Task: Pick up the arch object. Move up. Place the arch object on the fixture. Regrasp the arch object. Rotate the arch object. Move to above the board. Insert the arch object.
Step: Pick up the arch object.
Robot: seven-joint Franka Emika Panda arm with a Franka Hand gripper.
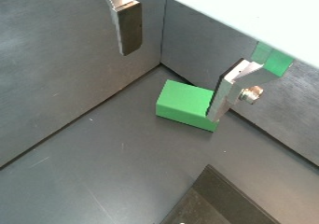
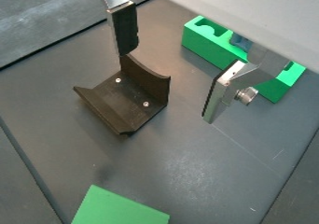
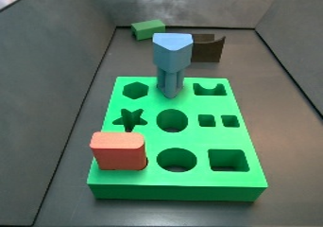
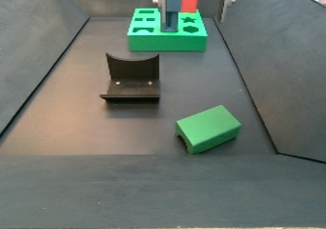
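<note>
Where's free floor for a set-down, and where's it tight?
Free: the floor between the fixture and the board, and beside the arch object. Tight: on the board around the blue peg and red block. The open, empty end effector hangs over bare floor beside the fixture.

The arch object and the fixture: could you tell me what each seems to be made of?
The arch object looks like matte green plastic, evenly coloured, no glare. The fixture looks like dark plastic or coated metal, faintly sheened, with small fasteners. The gripper, open, hangs above bare floor beside the fixture.
</note>
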